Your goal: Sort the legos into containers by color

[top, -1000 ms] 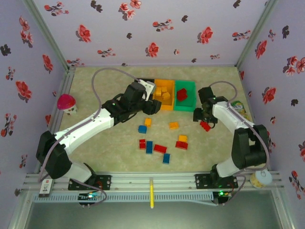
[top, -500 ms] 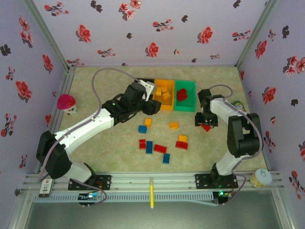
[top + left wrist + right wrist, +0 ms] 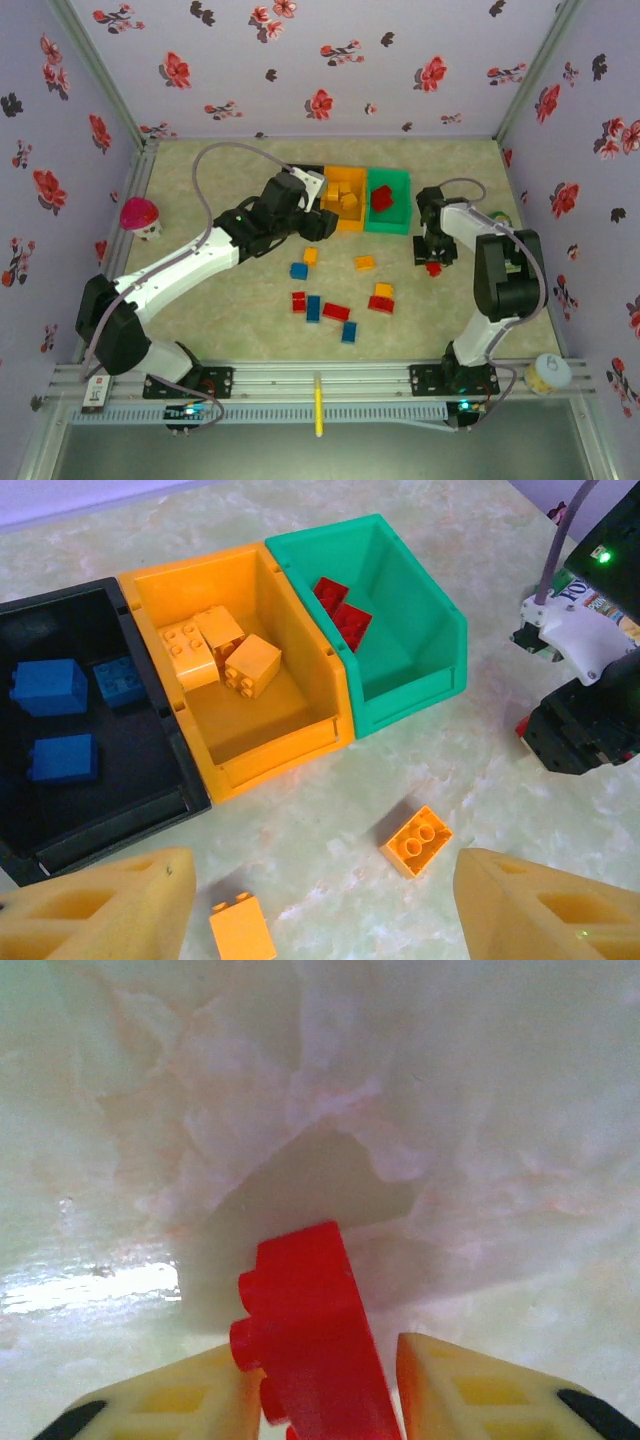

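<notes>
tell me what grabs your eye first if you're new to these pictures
Three bins stand in a row at the far middle of the table: a black bin with blue legos, an orange bin with orange-yellow legos, a green bin with red legos. To their right, the jaws of the right gripper are closing on a lone red lego, and loose legos lie scattered nearer the arms.
</notes>
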{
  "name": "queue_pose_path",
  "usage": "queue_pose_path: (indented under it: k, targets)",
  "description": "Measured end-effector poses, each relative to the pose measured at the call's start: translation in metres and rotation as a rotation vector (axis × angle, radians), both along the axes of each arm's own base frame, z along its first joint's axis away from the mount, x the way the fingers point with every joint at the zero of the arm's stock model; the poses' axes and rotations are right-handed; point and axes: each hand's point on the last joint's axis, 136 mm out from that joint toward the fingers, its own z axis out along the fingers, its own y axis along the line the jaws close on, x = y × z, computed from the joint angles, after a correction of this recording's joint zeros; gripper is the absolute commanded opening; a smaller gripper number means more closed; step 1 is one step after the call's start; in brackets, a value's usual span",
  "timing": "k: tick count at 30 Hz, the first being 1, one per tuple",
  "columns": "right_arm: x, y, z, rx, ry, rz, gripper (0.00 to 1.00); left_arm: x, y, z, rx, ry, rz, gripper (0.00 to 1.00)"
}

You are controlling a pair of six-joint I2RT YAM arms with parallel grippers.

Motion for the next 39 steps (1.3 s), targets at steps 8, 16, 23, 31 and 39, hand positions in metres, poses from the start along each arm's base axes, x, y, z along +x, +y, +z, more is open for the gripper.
queue_pose_path:
  k: [8, 16, 23, 31, 39]
  targets:
    - [0.003, 0.005, 0.001, 0.031, -0.010, 0.005, 0.15, 0.000, 0.000, 0.000, 0.000, 0.000, 0.000, 0.69]
    - [0.018, 0.023, 0.075, 0.143, -0.270, 0.010, 0.15, 0.000, 0.000, 0.001, -0.003, -0.001, -0.001, 0.69]
    - [0.038, 0.067, 0.152, 0.265, -0.524, 0.086, 0.16, -0.001, 0.000, 0.001, -0.003, 0.001, -0.004, 0.69]
    - [0.082, 0.088, 0.152, 0.280, -0.576, 0.097, 0.17, -0.010, 0.009, 0.000, -0.005, 0.005, -0.002, 0.69]
    - [0.151, 0.101, 0.114, 0.233, -0.535, 0.086, 0.17, -0.017, 0.017, 0.008, -0.020, -0.005, 0.001, 0.69]
